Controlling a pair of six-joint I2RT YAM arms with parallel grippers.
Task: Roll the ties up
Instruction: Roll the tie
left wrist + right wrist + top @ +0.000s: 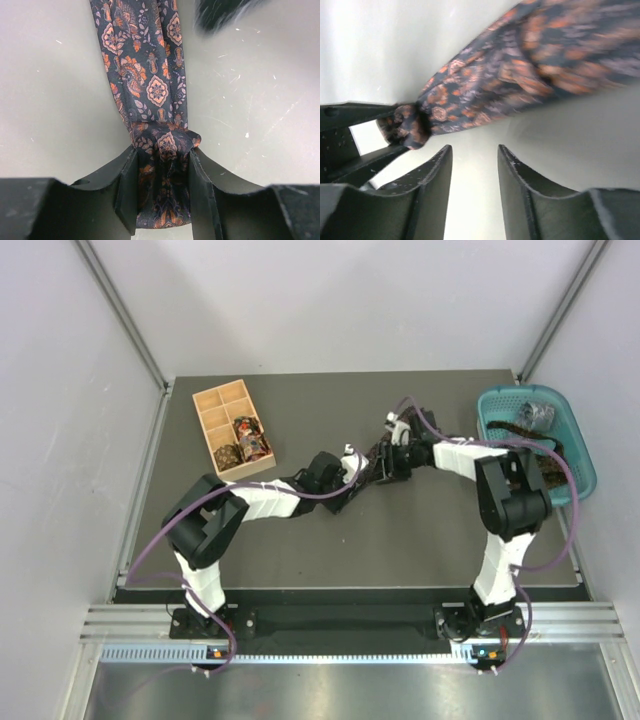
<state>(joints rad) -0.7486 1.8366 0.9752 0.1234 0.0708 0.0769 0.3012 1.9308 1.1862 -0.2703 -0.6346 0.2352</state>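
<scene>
1. At the table's (pixel 400 540) far left, the wooden box (pixel 212 401) holds three rolled coils (pixel 247 430) in its nearer compartments. The farther cells look bare.
2. Toward the middle, the left gripper (pixel 162 165) is clenched on the bunched narrow end of the paisley tie (pixel 150 75). The fabric is squeezed between its fingers (pixel 127 185), and the rest of the strip runs out over the table toward the right arm.
3. Just to the right, the right gripper (pixel 472 165) hovers beside the same tie. Its fingers are spread with nothing between them, and the cloth passes just past the fingertips without touching them.
4. At the far right, the teal basket (pixel 528 390) holds loose ties (pixel 535 412) not yet rolled, a grey one among them.
5. What could go wrong, as I judge it:
   - The left grip sits on a crumpled knot of cloth, not a flat fold. Rolling from it would likely give a lopsided coil that springs open.
   - If the right fingers close too near the edge, the slick fabric may slip out. With no tension the strip would twist.
   - The two grippers are close together, so a careless approach could knock one against the other and tug the end free.
</scene>
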